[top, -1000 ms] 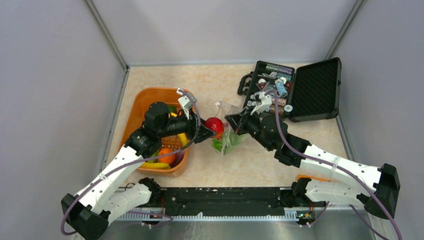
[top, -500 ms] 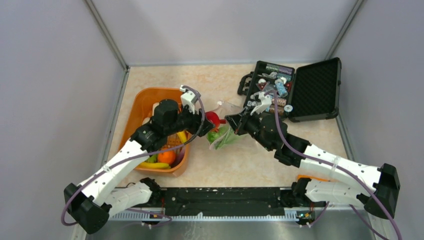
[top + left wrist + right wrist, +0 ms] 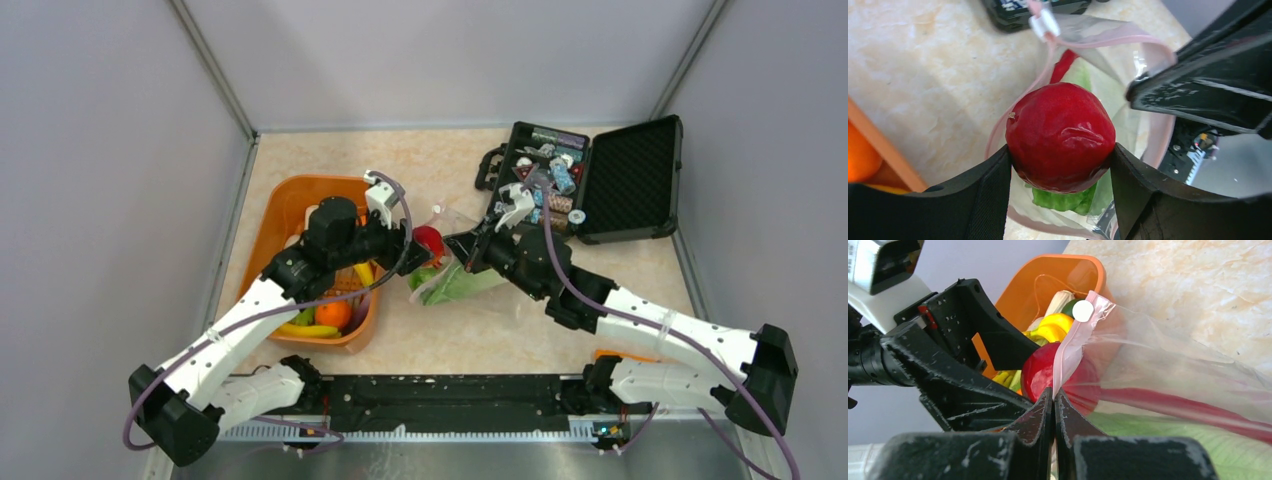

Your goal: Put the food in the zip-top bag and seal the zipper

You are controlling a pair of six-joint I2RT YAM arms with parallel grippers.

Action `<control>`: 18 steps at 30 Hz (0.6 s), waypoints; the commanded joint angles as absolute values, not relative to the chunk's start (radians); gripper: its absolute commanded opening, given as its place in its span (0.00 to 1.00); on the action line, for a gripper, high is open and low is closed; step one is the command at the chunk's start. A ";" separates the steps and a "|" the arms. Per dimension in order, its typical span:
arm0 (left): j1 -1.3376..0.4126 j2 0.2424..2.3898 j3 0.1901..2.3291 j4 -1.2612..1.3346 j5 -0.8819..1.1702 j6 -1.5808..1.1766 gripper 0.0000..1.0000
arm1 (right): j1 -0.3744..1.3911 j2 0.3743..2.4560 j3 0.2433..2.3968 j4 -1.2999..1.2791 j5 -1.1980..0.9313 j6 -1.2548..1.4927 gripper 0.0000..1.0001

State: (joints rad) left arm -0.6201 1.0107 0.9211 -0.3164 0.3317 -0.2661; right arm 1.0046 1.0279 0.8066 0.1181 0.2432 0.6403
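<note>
My left gripper [image 3: 408, 246] is shut on a glossy red toy fruit [image 3: 1060, 137], held at the open mouth of the clear zip-top bag [image 3: 455, 282]. The fruit also shows in the top view [image 3: 429, 240]. My right gripper [image 3: 1054, 396] is shut on the bag's pink zipper strip [image 3: 1068, 357] and holds the mouth up. A green leafy piece [image 3: 1063, 199] and a red chilli [image 3: 1193, 405] lie inside the bag. More food, a yellow banana [image 3: 312, 329] and an orange [image 3: 332, 314], sits in the orange tub [image 3: 290, 200].
An open black hard case [image 3: 590, 180] with small packets stands at the back right, just behind the right arm. The orange tub is at the left under the left arm. Grey walls enclose the table on three sides.
My left gripper has lowered the red fruit slightly at the bag's mouth. The right gripper has shifted slightly left with the zipper strip, and the bag has slumped flatter.
</note>
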 commanded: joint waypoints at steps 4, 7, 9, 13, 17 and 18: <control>-0.621 0.983 0.936 -0.172 0.506 -0.279 0.21 | 0.983 1.022 0.831 0.185 0.234 0.681 0.00; -0.622 1.012 0.942 -0.209 0.468 -0.287 0.21 | 0.980 1.019 0.825 0.199 0.221 0.686 0.00; -0.623 1.035 0.945 -0.244 0.390 -0.307 0.19 | 0.979 1.017 0.825 0.213 0.202 0.684 0.00; -0.621 1.048 0.920 -0.216 0.322 -0.369 0.20 | 0.979 1.017 0.831 0.246 0.147 0.674 0.00; -0.622 1.047 0.893 -0.135 0.293 -0.452 0.22 | 0.978 1.012 0.833 0.250 0.142 0.675 0.00; -0.622 1.046 0.889 -0.125 0.295 -0.460 0.23 | 0.977 1.009 0.828 0.256 0.145 0.677 0.00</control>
